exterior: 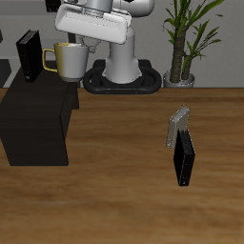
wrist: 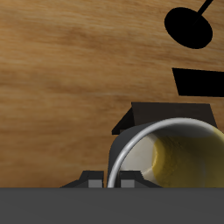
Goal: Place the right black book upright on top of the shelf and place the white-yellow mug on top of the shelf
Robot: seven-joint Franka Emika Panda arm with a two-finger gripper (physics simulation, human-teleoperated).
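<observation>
The white-yellow mug [exterior: 67, 60] hangs under my gripper [exterior: 75, 44] at the back edge of the shelf [exterior: 33, 110], at or just above its flat top; I cannot tell if it touches. The gripper is shut on the mug's rim. In the wrist view the mug [wrist: 166, 149] fills the lower right of the frame with its yellowish inside showing, and its wall sits between my fingertips [wrist: 111, 180]. The right black book [exterior: 29, 55] stands upright on the shelf top, close beside the mug's yellow handle.
A second black book [exterior: 183, 158] and a grey book [exterior: 178, 126] stand together on the wooden table, away from the shelf. A potted plant [exterior: 181, 38] stands at the back beside the robot's base [exterior: 122, 71].
</observation>
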